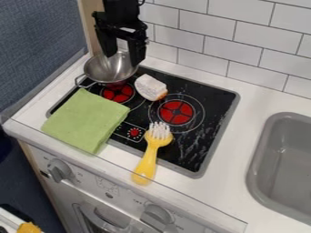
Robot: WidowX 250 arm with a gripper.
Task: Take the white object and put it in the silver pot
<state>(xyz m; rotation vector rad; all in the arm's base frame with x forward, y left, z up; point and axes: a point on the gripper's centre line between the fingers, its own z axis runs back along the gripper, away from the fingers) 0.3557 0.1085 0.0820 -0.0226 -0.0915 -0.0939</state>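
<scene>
There's the silver pot (pixel 99 71), the tool (pixel 122 60) hanging over it, fingers apart, nothing between; the white object (pixel 148 86) lies on the stovetop (pixel 213 96) at the pot's four o'clock. Grasping comes first, I'd say: shift that way, then lower.

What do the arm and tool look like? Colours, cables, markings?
Arm: black, blocky housing, a thin dark cable looping out beside it. Tool: also black, angular, two chunky fingers on a wide crosspiece. No markings I can make out.
</scene>
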